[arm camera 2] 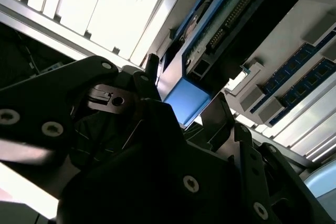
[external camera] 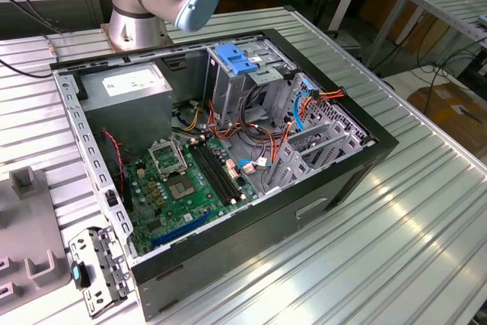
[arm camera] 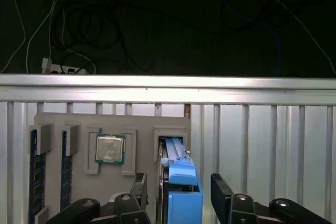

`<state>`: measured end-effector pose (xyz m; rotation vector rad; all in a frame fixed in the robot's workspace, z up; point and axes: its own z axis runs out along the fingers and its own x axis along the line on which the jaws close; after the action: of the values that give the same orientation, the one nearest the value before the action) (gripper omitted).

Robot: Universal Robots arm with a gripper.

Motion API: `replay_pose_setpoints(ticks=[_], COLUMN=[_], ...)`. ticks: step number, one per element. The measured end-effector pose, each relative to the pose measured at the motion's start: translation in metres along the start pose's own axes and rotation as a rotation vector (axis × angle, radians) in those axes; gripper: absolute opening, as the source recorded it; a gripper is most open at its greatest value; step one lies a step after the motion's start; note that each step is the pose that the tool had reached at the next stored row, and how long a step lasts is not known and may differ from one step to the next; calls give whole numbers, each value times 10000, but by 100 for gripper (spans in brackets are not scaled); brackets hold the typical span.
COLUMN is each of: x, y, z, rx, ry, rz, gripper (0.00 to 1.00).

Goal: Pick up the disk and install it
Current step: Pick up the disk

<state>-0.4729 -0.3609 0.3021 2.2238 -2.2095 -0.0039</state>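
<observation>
pincer point(arm camera: 179, 184) nearest the lens in the first wrist view: its fingers point(arm camera: 220, 190) stand apart, one on each side of the disk point(arm camera: 181, 177), with a gap showing at both faces, so nothing is clamped. the disk stands on edge in a slot at one end of a grey holder point(arm camera: 142, 121), blue handle point(arm camera: 184, 200) toward the pincer. this pose presents its two flat faces to the fingers, which probably explains the straddling position. the holder lies on the slatted counter point(arm camera: 262, 145) close to the counter's edge. it also keeps a processor point(arm camera: 110, 148) flat in a recess and memory sticks point(arm camera: 34, 169) on edge, each in its own seat so that none shifts. in the second wrist view the disk's circuit-board face point(arm camera 2: 223, 22) shows just past the pincer body. in the exterior view the computer case point(external camera: 304, 215) lies on its side, open upward, leaving the drive cage point(external camera: 255, 85) reachable from above. installation is judged not begun.
</observation>
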Motion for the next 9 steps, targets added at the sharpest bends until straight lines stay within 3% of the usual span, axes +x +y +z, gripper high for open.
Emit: replay_pose_setpoints(ticks=[5, 9], x=[2, 23], y=[0, 1], z=[16, 27], rx=[-3, 5], ry=[0, -45], rz=[51, 51], gripper=[60, 60])
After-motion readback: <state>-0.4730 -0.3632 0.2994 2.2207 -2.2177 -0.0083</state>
